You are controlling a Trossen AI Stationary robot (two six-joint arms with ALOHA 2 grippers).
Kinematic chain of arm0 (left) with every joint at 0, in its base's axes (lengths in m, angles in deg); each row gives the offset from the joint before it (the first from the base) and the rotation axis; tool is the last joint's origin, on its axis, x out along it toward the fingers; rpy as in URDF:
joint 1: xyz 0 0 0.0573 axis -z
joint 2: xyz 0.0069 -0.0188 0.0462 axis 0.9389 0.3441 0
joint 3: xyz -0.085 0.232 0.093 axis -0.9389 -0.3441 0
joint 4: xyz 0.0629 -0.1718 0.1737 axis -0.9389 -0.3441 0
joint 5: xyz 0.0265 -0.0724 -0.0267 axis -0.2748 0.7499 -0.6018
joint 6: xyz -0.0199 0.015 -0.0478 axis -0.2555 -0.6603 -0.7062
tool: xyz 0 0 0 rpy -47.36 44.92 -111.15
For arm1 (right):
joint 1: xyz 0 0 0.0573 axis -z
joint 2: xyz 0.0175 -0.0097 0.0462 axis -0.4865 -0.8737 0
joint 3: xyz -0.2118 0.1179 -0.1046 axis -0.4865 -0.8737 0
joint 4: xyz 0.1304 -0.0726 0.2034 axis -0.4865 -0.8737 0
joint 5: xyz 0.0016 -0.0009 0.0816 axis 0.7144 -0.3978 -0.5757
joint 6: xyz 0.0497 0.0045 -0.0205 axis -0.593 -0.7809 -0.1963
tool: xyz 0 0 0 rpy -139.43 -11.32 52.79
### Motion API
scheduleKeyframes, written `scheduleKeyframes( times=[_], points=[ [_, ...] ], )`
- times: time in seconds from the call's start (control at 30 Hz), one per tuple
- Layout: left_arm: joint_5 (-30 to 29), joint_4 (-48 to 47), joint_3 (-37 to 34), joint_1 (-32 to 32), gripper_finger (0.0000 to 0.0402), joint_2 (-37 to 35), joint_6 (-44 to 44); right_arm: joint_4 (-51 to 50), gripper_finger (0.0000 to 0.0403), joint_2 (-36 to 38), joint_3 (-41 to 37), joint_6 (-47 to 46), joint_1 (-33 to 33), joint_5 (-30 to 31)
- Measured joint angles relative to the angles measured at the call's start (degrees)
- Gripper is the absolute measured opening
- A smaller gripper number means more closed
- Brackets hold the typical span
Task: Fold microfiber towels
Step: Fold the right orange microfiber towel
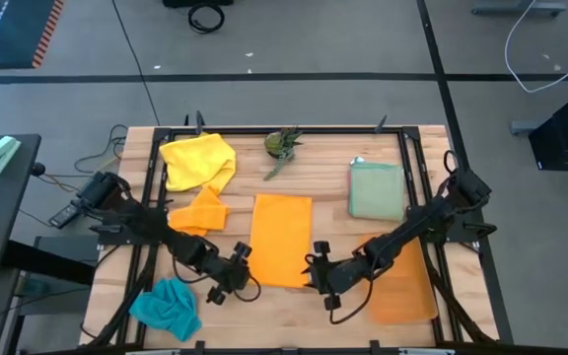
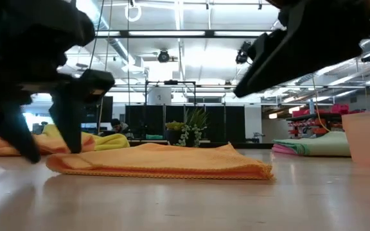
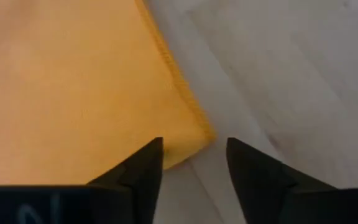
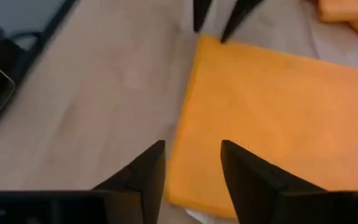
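Wooden table (image 1: 294, 306), folded orange towel (image 1: 282, 240), industrial hall behind

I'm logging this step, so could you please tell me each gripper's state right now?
Left gripper: open, holding nothing, at a corner of the flat orange microfiber towel.
Right gripper: open, holding nothing.

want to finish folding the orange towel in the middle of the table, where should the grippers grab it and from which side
Probably the two near corners of the orange towel. It lies flat as a long rectangle, folded once, its near short edge between the open left gripper and the open right gripper. Each could come in low from its own outer side, pinch a corner, and carry that edge to the far edge, by the plant.
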Motion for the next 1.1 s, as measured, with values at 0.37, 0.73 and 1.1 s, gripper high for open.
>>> scheduleKeyframes(
  times=[0.37,0.73,1.1],
  points=[
    [1.44,1.04,0.25,-0.32,0.0186,3.62,-1.67,3.43,0.0184,-4.51,-0.25,0.63,0.59,-3.40],
    [1.72,0.32,0.20,-0.28,0.0108,3.72,-3.37,6.00,0.0184,-10.65,-0.34,-0.54,1.24,-7.38],
    [1.05,0.58,0.22,-0.15,0.0079,4.96,-8.69,6.82,0.0127,-13.65,0.05,-3.19,0.95,-5.40]
  ],
)
